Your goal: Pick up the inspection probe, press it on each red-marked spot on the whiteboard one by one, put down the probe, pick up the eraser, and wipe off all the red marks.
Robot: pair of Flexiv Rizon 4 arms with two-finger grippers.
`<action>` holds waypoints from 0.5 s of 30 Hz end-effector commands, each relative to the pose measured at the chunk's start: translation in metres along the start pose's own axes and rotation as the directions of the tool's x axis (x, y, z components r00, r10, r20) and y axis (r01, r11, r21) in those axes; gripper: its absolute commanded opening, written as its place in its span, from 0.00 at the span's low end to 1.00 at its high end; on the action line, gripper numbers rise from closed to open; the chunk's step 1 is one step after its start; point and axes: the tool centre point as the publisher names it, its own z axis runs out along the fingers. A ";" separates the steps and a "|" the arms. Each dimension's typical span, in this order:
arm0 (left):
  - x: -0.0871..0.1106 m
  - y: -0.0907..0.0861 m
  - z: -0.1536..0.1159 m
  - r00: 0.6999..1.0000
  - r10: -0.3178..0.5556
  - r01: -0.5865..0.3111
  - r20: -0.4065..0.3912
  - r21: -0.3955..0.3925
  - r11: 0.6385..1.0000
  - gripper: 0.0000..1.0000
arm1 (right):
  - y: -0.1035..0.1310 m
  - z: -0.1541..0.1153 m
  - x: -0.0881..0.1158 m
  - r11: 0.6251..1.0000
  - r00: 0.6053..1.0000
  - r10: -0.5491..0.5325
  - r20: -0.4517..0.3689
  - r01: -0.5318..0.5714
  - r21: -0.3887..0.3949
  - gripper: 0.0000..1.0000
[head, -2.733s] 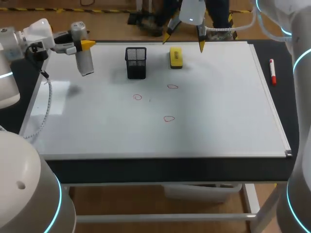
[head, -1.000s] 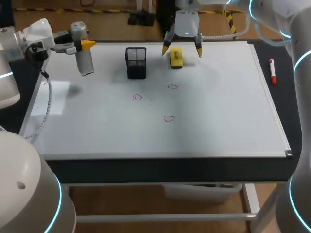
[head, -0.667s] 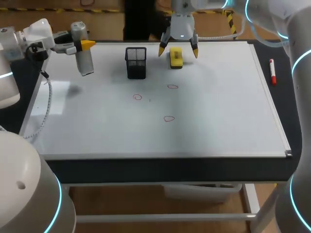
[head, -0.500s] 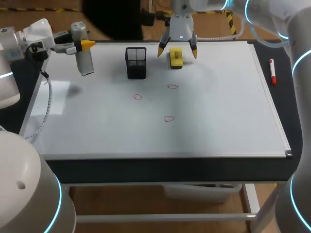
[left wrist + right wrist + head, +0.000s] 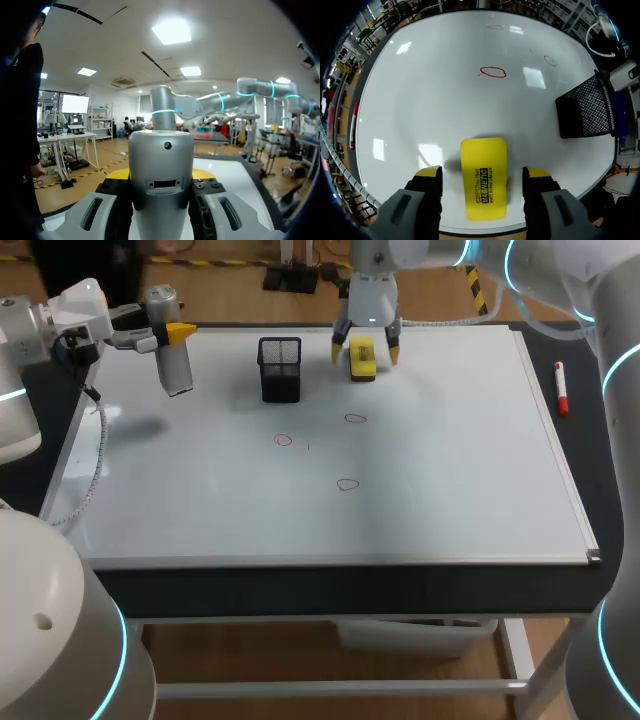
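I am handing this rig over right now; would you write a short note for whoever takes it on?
Pincers: the left pincer is shut on the probe, held up above the far left part of the whiteboard. The right pincer is open, low over the eraser, one finger on each side, not gripping.
Things: the eraser lies flat near the far edge, beside the mesh holder. Three red marks sit mid-board. A red marker lies off the board's right.
Done: probe picked up; whether the spots were pressed cannot be told.
Left: put down the probe, grip the eraser, wipe all three marks.
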 end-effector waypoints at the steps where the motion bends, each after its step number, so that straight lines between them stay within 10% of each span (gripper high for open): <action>1: 0.000 -0.001 0.000 1.000 0.001 -0.001 0.000 0.001 1.000 0.00 | -0.007 0.000 -0.007 0.969 1.000 -0.007 -0.024 0.000 -0.248 0.00; 15: 0.000 -0.001 0.000 1.000 0.001 -0.001 0.000 0.001 1.000 0.00 | 0.018 -0.027 0.011 0.987 0.997 0.051 -0.058 -0.059 -0.153 0.00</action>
